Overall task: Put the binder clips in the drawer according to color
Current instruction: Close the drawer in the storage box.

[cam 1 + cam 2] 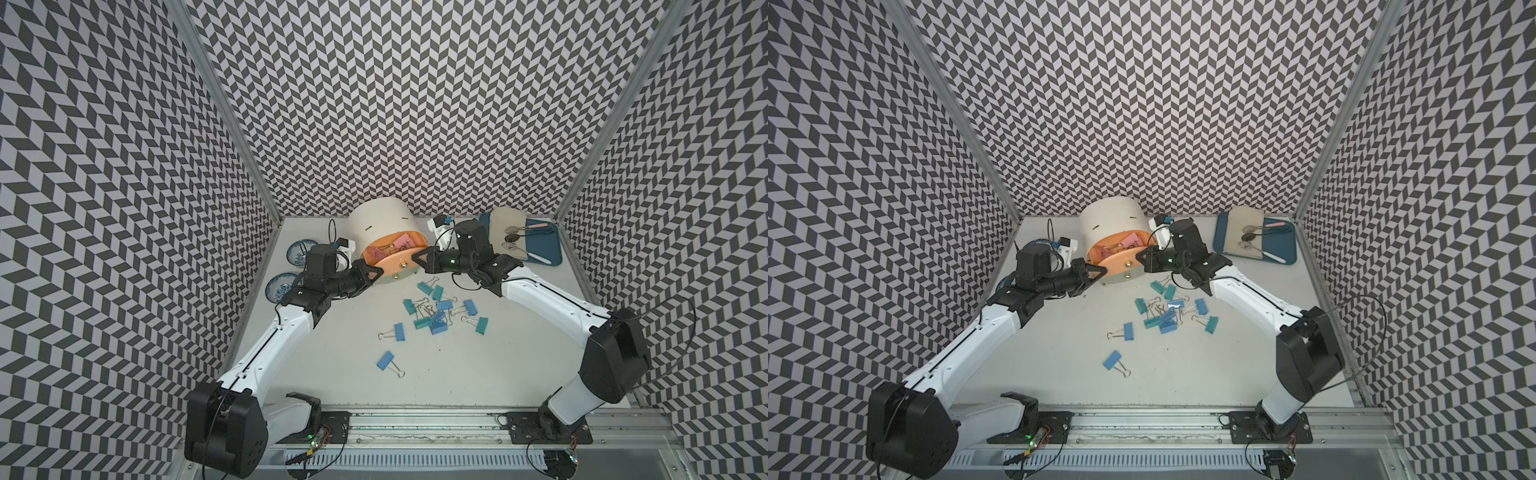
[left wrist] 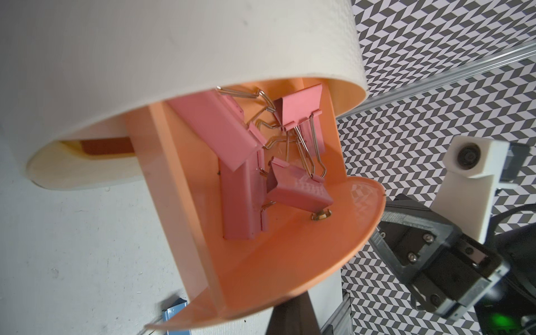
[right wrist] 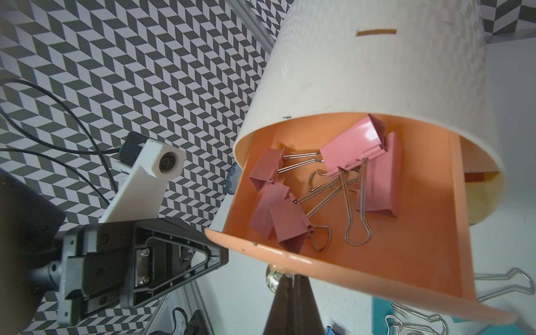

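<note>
Salmon drawer [image 1: 395, 268], the top one of the cream cabinet [image 1: 380, 220], stands pulled out toward the arm bases in a top view. Its curved front and knob face the near edge, the slide axis runs far-to-near, and the opening faces up. Pink binder clips [image 1: 400, 242] lie jumbled inside. Left gripper [image 1: 378, 273] has its jaws together, tip at the left end of the drawer front. Right gripper [image 1: 416, 258] also has its jaws together, tip at the right end; contact can't be told. Blue and teal binder clips [image 1: 436, 311] lie flat on the table [image 1: 498, 365] just in front of the cabinet, handles pointing every way. Lone blue clip [image 1: 386, 360] sits nearer the bases, long axis diagonal, wire handles toward the near right. Blue tray [image 1: 544, 245] is far right, patterned dishes [image 1: 300, 252] far left. Again in a top view, the salmon drawer [image 1: 1119, 266] sits open between the left gripper [image 1: 1102, 272] and right gripper [image 1: 1140, 255]. Left wrist: the open drawer takes up the middle of the frame, with pink binder clips [image 2: 298, 191] piled and handles crossing. The closed dark fingers [image 2: 293, 319] sit under the front rim, and the right gripper [image 2: 378, 232] is beside the rim. Right wrist: pink binder clips [image 3: 348, 156] lie in the open drawer [image 3: 406, 246], bodies at mixed angles. The closed fingers [image 3: 293, 304] sit just below the front rim beside the knob [image 3: 272, 278], and the left gripper [image 3: 224, 256] is near the rim's end.
</note>
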Robot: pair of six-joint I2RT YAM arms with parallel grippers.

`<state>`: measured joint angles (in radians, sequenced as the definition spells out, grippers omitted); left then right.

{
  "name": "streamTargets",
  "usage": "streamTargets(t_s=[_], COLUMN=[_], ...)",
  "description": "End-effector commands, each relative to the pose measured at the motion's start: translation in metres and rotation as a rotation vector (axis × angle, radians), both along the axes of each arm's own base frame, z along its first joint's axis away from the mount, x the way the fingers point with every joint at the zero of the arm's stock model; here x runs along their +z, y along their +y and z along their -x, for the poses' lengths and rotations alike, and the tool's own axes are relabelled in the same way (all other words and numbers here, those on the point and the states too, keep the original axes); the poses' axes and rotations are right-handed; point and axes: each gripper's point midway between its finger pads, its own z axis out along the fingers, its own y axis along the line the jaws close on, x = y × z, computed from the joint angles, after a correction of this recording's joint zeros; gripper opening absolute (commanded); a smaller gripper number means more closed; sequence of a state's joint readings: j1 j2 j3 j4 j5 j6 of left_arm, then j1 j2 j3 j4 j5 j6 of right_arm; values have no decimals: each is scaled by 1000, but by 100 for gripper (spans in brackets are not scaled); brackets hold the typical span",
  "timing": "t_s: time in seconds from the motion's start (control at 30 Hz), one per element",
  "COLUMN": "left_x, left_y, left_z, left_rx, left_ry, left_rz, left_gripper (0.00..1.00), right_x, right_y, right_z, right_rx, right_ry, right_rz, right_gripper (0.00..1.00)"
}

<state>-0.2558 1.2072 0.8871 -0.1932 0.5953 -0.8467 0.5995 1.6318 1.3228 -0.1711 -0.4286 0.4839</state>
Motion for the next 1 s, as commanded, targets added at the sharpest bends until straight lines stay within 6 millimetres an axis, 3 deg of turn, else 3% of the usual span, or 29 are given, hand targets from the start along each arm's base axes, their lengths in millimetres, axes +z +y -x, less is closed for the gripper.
streamTargets(t_s=[0.0,0.97], left_x=[17,14], left_y=[-3,21], left_z=[-11,-49], left_rx=[1,75], left_ry=[-68,-76], left_rz=[-3,-50], left_gripper=[0,0], right_x=[17,12], right_y=[11,35], right_z=[-10,-48], right_rx=[11,13], right_ry=[-53,-47], right_rz=[-43,-59], right_gripper=[0,0])
